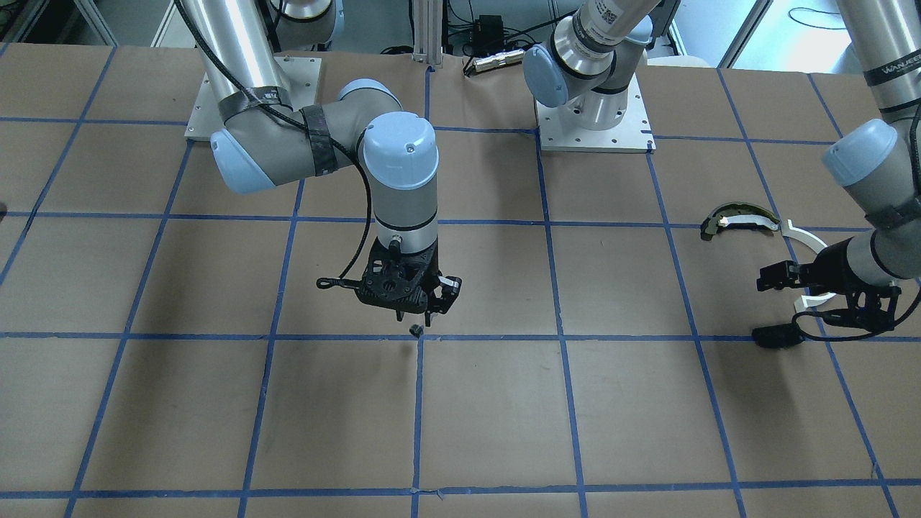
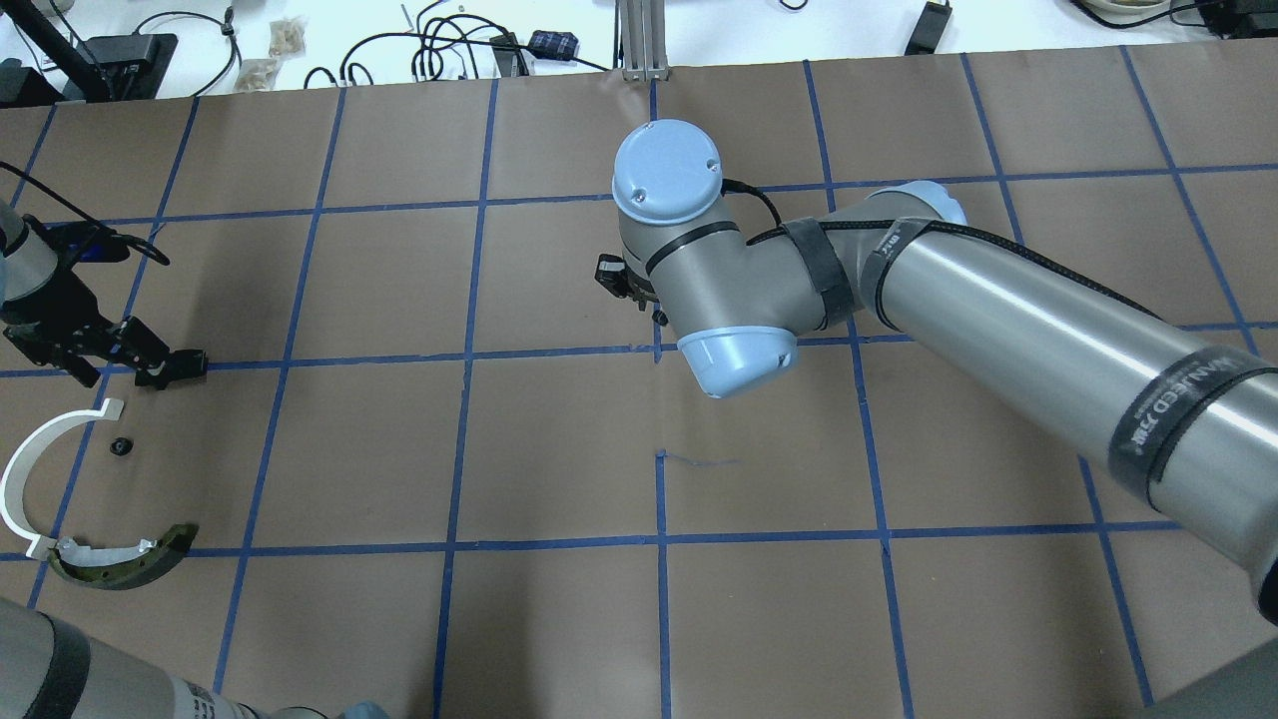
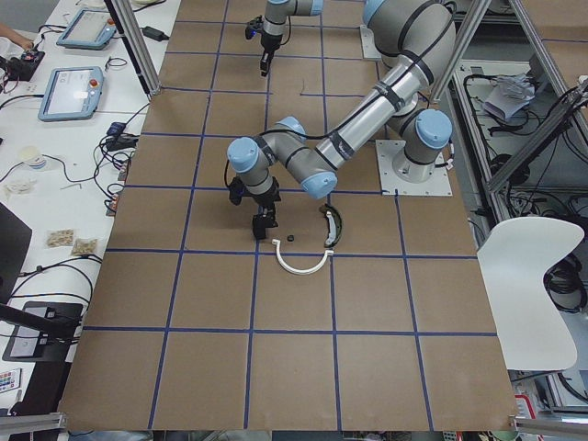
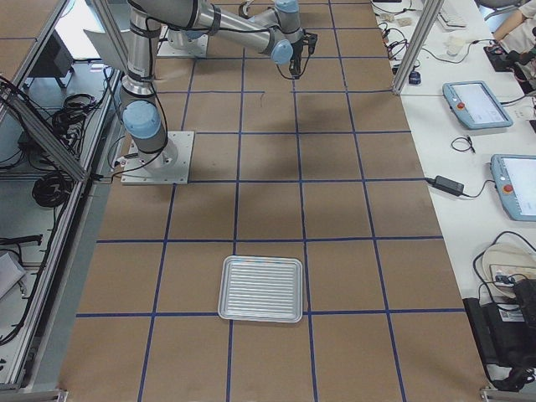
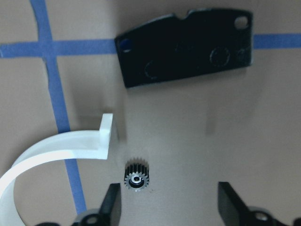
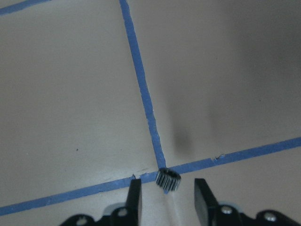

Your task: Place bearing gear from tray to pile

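Your right pincer (image 6: 167, 185) points straight down, jaws parted over a small toothed metal gear (image 6: 168, 179); your left pincer (image 5: 169, 192) gapes empty

"WANJEED" on right arm's strap (image 2: 1170, 424)

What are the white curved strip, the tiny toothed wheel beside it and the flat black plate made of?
White curved strip: probably matte plastic; evenly white, no glint. Toothed wheel: likely metal; grey teeth glint. Black plate: dull; plastic or coated metal, unclear.
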`<state>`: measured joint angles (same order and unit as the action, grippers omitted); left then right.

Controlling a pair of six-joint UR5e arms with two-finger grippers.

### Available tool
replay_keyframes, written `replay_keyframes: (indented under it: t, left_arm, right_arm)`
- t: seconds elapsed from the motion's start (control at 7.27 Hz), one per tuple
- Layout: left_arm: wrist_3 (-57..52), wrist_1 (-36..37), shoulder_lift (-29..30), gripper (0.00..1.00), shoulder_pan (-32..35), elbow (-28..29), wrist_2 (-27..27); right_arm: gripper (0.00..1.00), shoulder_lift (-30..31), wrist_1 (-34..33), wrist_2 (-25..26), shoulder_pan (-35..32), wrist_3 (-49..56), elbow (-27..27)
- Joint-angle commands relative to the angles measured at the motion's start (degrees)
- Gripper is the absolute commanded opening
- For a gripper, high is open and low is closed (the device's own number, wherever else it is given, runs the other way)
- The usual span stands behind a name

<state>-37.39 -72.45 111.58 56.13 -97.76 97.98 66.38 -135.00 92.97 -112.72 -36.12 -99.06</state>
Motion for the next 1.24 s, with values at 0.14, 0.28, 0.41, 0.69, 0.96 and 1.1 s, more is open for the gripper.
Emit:
replay_keyframes:
  t: [0.14, 0.28, 0.41, 0.69, 0.96, 1.1]
  left_arm:
    - [11.79, -7.36, -1.54, 1.00, 12.11, 7.83, -1.30]
    - [14.77, -7.35, -1.02, 1.00, 16.77, 8.63, -2.78]
    - [16.80, -7.09, -1.19, 1.00, 21.60, 8.38, -6.80]
    - [25.74, 1.93, 0.13, 1.00, 32.32, 8.03, -9.64]
    - [32.45, 5.01, 2.31, 1.00, 41.65, 7.85, -9.65]
    - [33.16, 9.74, 4.59, 1.00, 44.82, 7.32, -9.91]
  right_arm:
    - [1.00, 2.77, 4.61, 1.77, 1.87, 3.92, 1.84]
    - [1.00, 6.62, 14.92, 1.86, 4.85, 9.95, 4.55]
    - [1.00, 9.10, 24.16, 1.77, 10.36, 16.02, 8.06]
    - [1.00, 14.19, 32.85, 1.86, 19.07, 27.81, 10.99]
    - [1.00, 17.28, 39.08, 1.16, 23.33, 29.35, 11.26]
    - [1.00, 19.30, 39.46, 0.64, 23.25, 29.35, 11.34]
